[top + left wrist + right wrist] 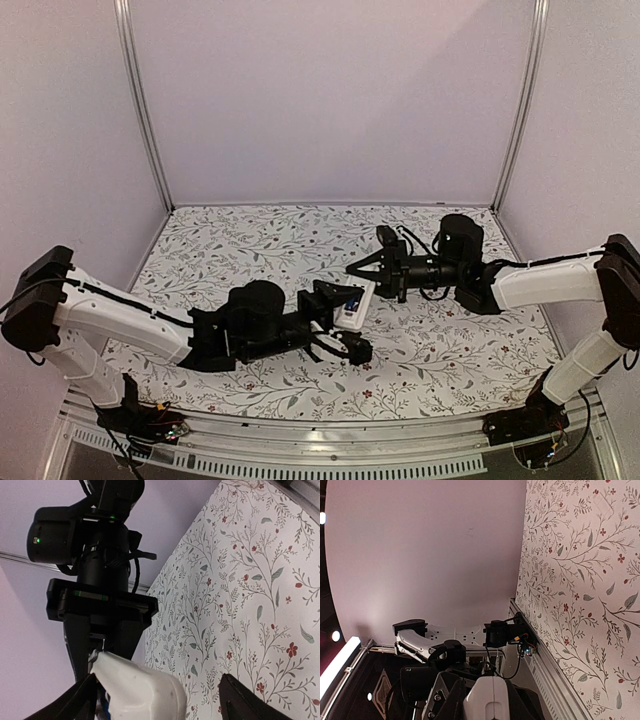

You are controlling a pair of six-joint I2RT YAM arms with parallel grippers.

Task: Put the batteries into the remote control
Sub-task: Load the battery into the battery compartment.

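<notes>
The white remote control [352,312] hangs above the middle of the table. My right gripper [368,278] is shut on its far end. In the right wrist view the remote [492,695] sits between the two dark fingers of that gripper [487,707]. A blue battery [352,302] shows on the remote's upper face. My left gripper [345,322] is open wide around the remote's near end. In the left wrist view the white end [142,690] lies by one finger [75,702], with a blue sliver [104,709] beside it. The other finger [245,702] stands well apart.
The floral tablecloth [250,250] covers the table, with white walls on three sides. A metal rail [330,455] runs along the near edge between the arm bases. Cables and a small circuit board [525,647] sit at the left arm's base.
</notes>
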